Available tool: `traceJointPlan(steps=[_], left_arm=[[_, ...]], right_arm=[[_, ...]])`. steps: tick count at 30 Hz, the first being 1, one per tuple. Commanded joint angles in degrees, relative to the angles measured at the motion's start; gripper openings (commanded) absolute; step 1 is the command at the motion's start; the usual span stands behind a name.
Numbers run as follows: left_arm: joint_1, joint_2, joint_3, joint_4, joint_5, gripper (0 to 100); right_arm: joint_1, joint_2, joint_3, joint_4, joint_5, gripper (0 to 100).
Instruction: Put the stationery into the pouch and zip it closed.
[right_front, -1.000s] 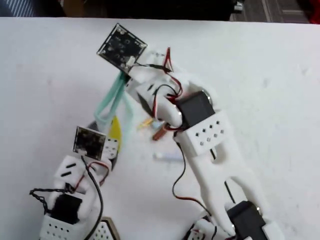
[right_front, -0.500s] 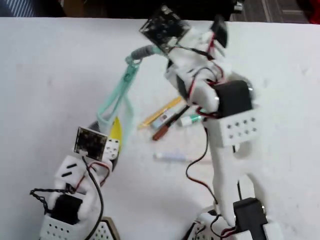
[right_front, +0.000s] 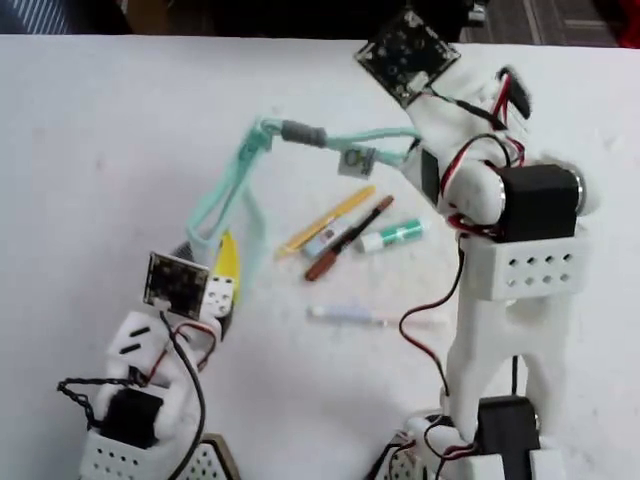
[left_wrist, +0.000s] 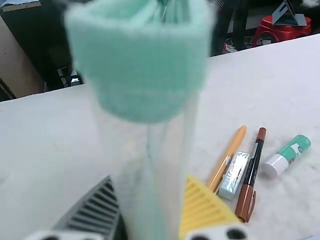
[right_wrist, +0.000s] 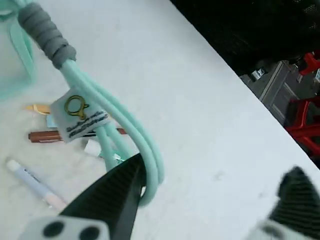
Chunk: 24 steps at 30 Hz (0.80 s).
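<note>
Nearest us on the left, the left gripper (right_front: 218, 275) is clenched on the near end of the translucent mint-green pouch (right_front: 228, 195), which stretches away from it over the white table (right_front: 100, 150). Right of it lies a pale white pen (right_front: 345, 315). Farther off, a brown pen (right_front: 350, 238), an orange pen (right_front: 325, 220), a small pale packet (right_front: 320, 241) and a green-and-white tube (right_front: 390, 237) lie together outside the pouch. Farthest, the right gripper (right_wrist: 215, 180) is spread wide, the pouch's mint cord loop (right_front: 375, 137) hooked over one black finger (right_wrist: 117, 192).
</note>
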Motion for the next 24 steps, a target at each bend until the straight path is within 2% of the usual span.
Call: traceJointPlan(steps=[1,4,7,9,14,21,24], left_arm=[[-1.19,-0.4,-1.67,0.35,-0.35,2],[-1.19,-0.4,-1.67,0.35,-0.35,2],[-1.1,-0.4,-1.67,0.44,-0.35,2],[-1.01,-0.4,-1.67,0.44,-0.35,2],[-0.92,-0.4,-1.67,0.44,-0.35,2],[-1.19,-0.4,-2.02,1.49,-0.35,2],[-1.19,-0.4,-2.02,1.76,-0.35,2]], right_arm=[[1.36,-3.03,2.9,1.45,1.76,1.1],[1.19,-5.49,8.53,1.45,1.41,15.9],[0.66,-8.13,13.89,1.45,1.32,21.8],[-0.66,-10.15,17.41,1.45,1.67,18.6],[-6.2,-14.9,30.95,-2.42,1.85,1.2],[-7.25,-16.57,54.86,-20.88,1.85,3.7],[-7.78,-17.19,58.55,-23.43,1.85,3.7]])
